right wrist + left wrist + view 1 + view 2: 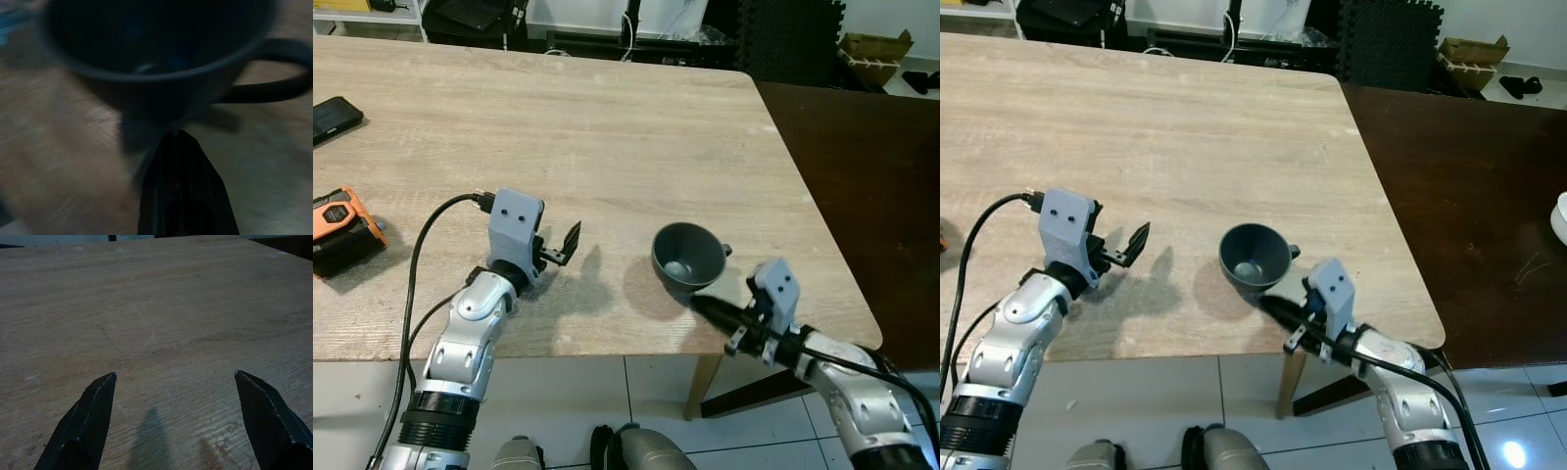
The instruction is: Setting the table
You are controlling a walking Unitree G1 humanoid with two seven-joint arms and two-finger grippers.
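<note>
Pale wooden table [607, 127] carries a dark grey cup [687, 258] near its front right edge, handle turned right. Right gripper [703, 305] reaches its near side, fingers closed together, tips at the cup's wall, holding nothing. Left gripper [563, 247] hovers well left, fingers spread wide, empty.

Both eye views look forward and steeply down from the robot's head at the desk [607, 127] from its near edge, and they share its near right corner, a dark cup [688, 257] there and both arms. The left wrist view looks low along its end effector [175, 421] across bare wood toward the desk's far edge. The right wrist view sits very close behind its end effector [182, 147], facing the cup [156, 54] near the desk's near edge, dim and blurred.
</note>
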